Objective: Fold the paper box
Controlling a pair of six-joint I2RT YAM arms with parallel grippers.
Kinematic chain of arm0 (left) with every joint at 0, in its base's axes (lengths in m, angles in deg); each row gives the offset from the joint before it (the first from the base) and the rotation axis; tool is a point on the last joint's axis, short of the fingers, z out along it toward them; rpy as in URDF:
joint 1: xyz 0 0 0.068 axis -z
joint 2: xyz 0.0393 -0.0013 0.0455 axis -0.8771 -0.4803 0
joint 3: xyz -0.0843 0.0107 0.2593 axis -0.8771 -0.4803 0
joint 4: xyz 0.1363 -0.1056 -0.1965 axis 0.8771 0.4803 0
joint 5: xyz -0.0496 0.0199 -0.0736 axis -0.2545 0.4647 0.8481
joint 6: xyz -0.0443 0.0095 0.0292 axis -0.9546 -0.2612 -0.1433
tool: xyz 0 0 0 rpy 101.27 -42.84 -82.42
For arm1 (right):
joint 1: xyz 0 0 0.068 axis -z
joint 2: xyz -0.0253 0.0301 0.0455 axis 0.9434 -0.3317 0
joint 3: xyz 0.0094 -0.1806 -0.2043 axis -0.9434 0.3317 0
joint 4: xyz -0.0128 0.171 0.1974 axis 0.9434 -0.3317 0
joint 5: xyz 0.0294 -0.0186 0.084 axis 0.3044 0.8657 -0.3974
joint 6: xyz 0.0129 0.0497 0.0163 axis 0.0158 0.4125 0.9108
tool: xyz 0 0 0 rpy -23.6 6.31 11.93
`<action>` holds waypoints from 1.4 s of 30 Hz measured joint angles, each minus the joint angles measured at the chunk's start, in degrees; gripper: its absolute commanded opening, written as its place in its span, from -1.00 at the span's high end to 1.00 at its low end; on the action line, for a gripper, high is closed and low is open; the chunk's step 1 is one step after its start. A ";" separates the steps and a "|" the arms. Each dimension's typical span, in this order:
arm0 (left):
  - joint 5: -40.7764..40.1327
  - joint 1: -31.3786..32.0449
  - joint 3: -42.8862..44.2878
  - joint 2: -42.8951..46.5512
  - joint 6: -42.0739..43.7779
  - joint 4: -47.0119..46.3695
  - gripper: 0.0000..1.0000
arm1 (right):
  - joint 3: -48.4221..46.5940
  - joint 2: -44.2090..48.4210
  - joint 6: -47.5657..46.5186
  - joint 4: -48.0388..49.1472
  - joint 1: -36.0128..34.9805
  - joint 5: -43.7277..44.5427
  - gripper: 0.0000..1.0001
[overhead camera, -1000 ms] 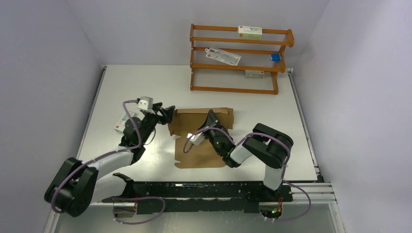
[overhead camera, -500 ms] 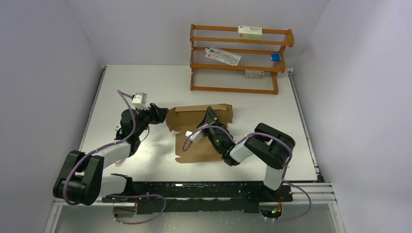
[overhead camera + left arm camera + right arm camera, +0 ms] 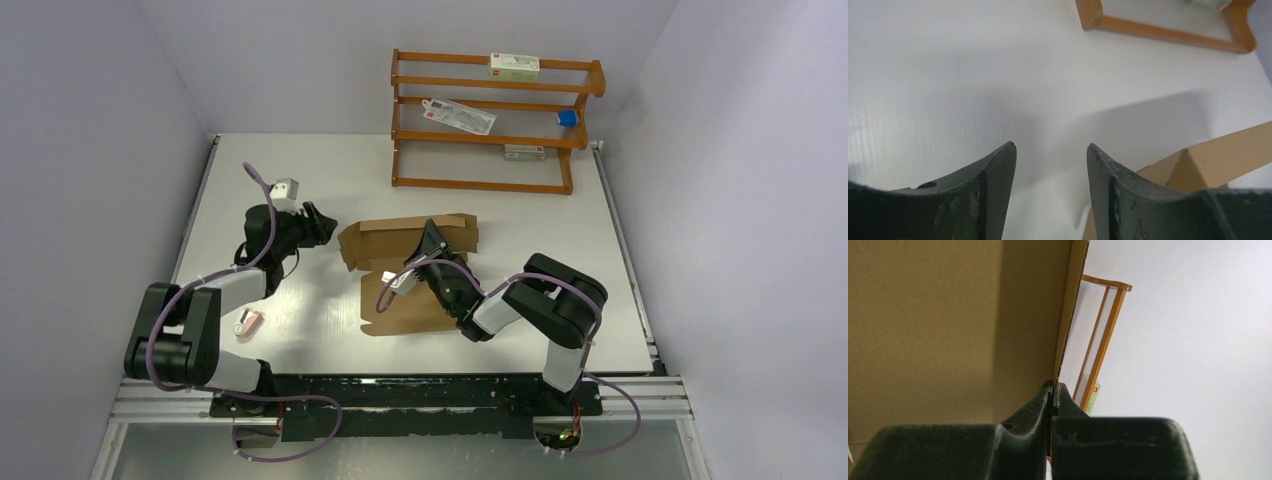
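Lying near the middle of the white counter [image 3: 300, 180], the plain brown corrugated cardboard paper box [image 3: 400, 242] is partly folded, its far panel raised. The right end effector [image 3: 1053, 388] is clenched, tips meeting at that panel's edge. The left end effector [image 3: 1050, 148] is released, fingers apart over the counter just beside the box's left corner

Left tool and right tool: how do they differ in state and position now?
The black left tool stands open with nothing between; the black right tool is shut. The left tool is apart from the brown corrugated cardboard box, at its left; the right tool's tips meet a panel edge. Both are black two-finger tools.
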 measured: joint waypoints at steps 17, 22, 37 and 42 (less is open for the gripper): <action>8.70 5.68 -0.96 -0.42 4.61 1.60 -0.11 | 0.00 0.00 -0.59 -0.02 -0.09 0.00 1.00; 9.01 6.36 -1.55 -0.20 5.42 1.49 -0.12 | 0.00 -0.13 -1.05 0.00 -0.24 0.04 1.00; 10.29 6.99 -5.44 2.03 6.88 -3.32 -0.22 | 0.00 -0.28 -1.44 0.00 -0.61 0.42 1.00; 11.52 7.17 -6.34 2.62 6.97 -4.81 -0.24 | 0.00 -0.28 -1.68 0.00 -0.61 0.76 1.00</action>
